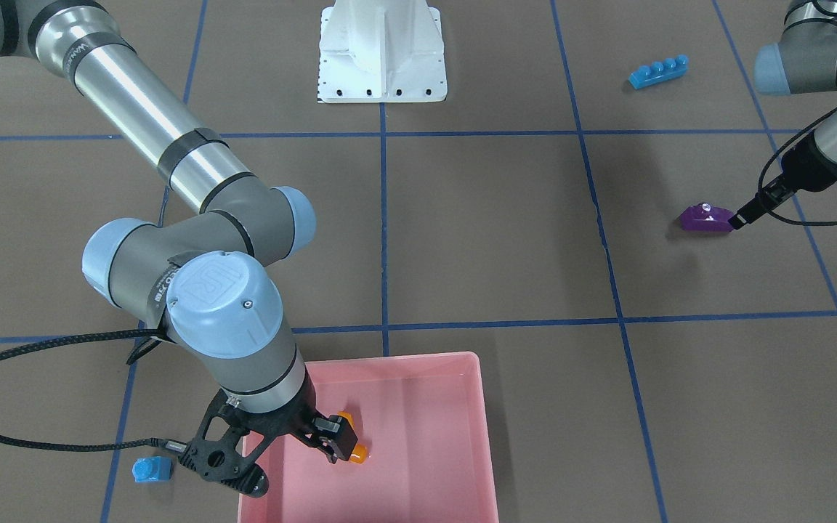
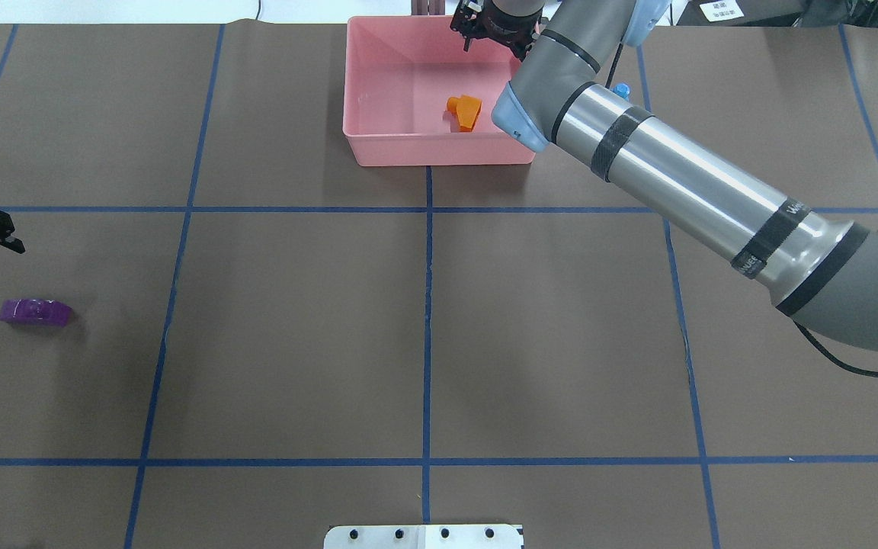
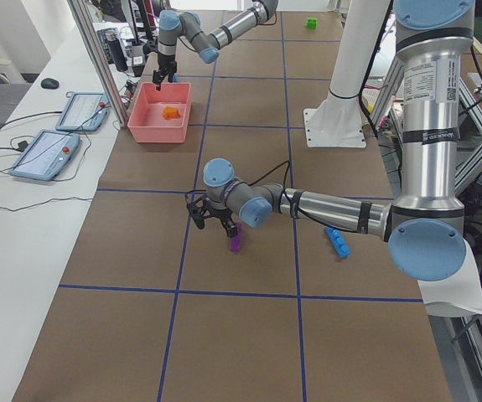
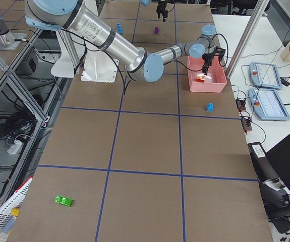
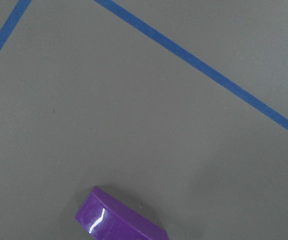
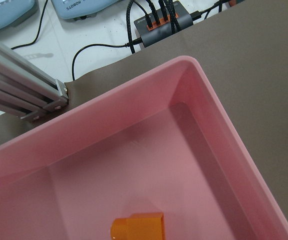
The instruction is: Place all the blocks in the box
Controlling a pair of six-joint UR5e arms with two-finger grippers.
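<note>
Brown paper with blue tape lines covers the table (image 2: 294, 343). The right arm (image 2: 683, 175) is stretched far across it. Its silver tube slants and its wrist points down over the pink box (image 2: 439, 151), which sits at the far side of the table. A round cap (image 1: 219, 290) on this arm shows the letters UR. The writing on the silver tube is too small to read for sure. The left arm (image 3: 324, 205) reaches out low and long, with its wrist pointing down too. A tablet (image 6: 78, 6) past the table edge has the word ROBOTS on it.

The right claw (image 1: 293, 461) hangs above the box with its fingers apart, holding nothing. The left claw (image 3: 215, 224) also has its fingers apart, just beside the purple block (image 2: 35, 312). I cannot tell if a tip touches it.

The long blue block (image 1: 658, 71) lies on the table near the left arm, its four studs in a row running side to side. The purple block's long side runs the same way. The orange block (image 2: 464, 112) lies tipped on the box floor, in the half nearer the right arm. The green block (image 4: 63, 200) is well apart, at the table's right end. The small blue block (image 1: 152, 471) sits just outside the box.
</note>
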